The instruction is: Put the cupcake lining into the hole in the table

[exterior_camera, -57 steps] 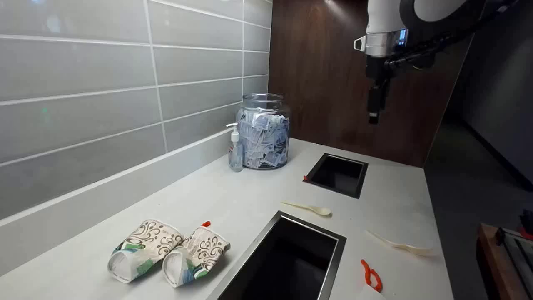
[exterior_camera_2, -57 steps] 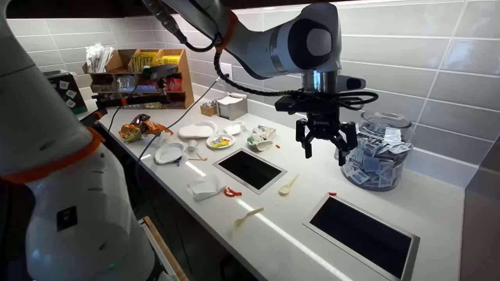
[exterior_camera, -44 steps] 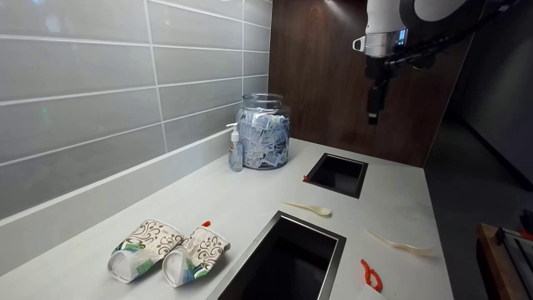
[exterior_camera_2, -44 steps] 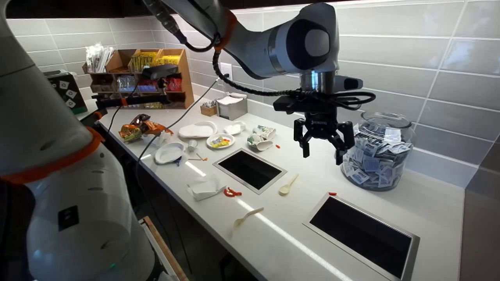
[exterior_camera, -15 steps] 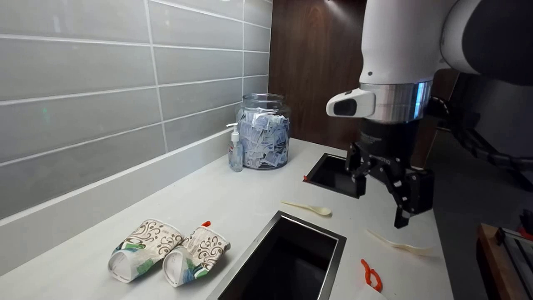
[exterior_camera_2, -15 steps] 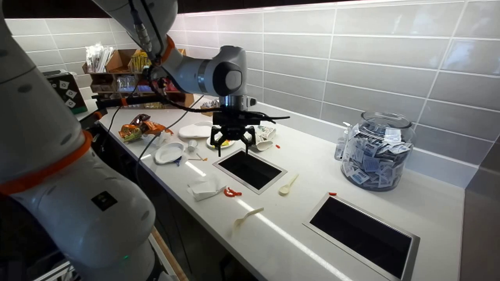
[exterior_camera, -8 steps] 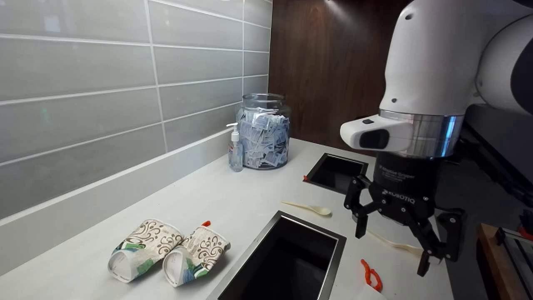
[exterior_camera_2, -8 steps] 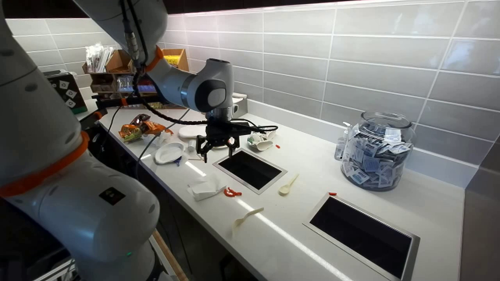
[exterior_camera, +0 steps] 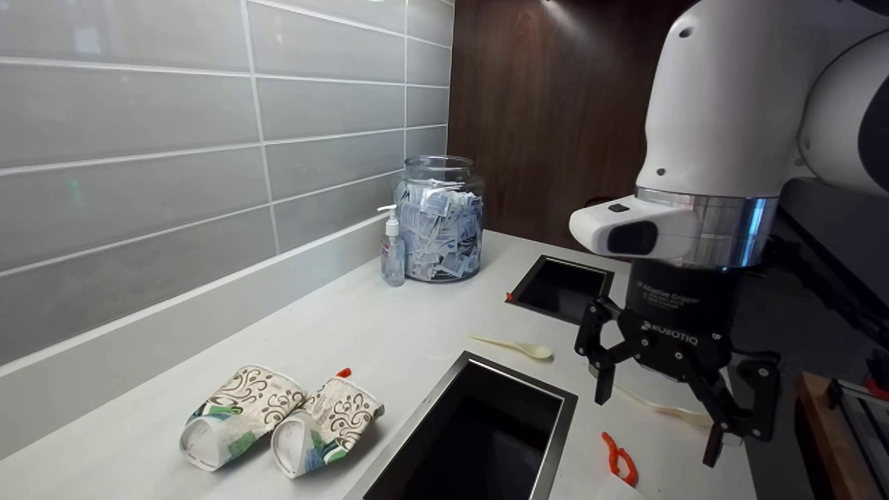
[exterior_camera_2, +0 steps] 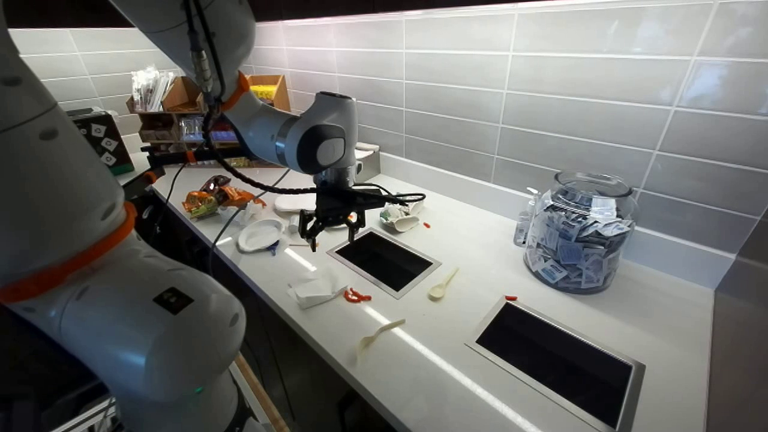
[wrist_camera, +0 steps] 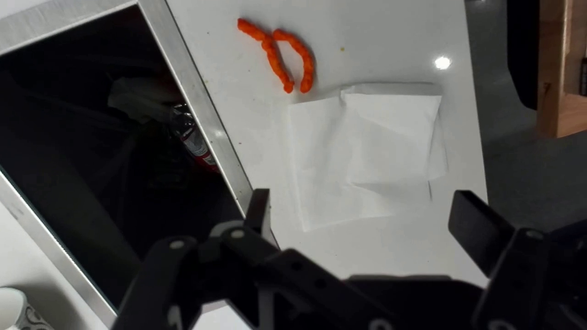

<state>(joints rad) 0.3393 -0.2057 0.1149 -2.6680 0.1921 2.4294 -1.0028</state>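
Observation:
Two red-orange finger-length pieces, one straighter (wrist_camera: 275,59) and one curved (wrist_camera: 306,57), lie on the counter at the top of the wrist view; they also show in both exterior views (exterior_camera: 611,451) (exterior_camera_2: 357,295). They look more like puffed sticks than paper, so I cannot tell whether either is the cupcake lining. A dark hole with a metal rim (wrist_camera: 202,105) lies beside them, also in both exterior views (exterior_camera: 556,444) (exterior_camera_2: 416,279). My gripper (wrist_camera: 367,215) is open and empty above the counter beside the hole (exterior_camera: 658,423) (exterior_camera_2: 333,240), the pieces lying ahead of its fingertips.
A white folded napkin (wrist_camera: 376,142) touches the area between the fingers and the counter edge. Small red pieces lie by the crumpled cups (exterior_camera: 344,373) and by a farther hole (exterior_camera_2: 510,297). Two spoon-like utensils (exterior_camera_2: 437,292) (exterior_camera_2: 372,339), a jar (exterior_camera: 444,229) and a soap bottle (exterior_camera: 393,257) stand around.
My arm has swung from above the farther hole to the nearer hole's counter-edge side and come lower. The gripper stays open. In the last half second it has shifted only slightly.

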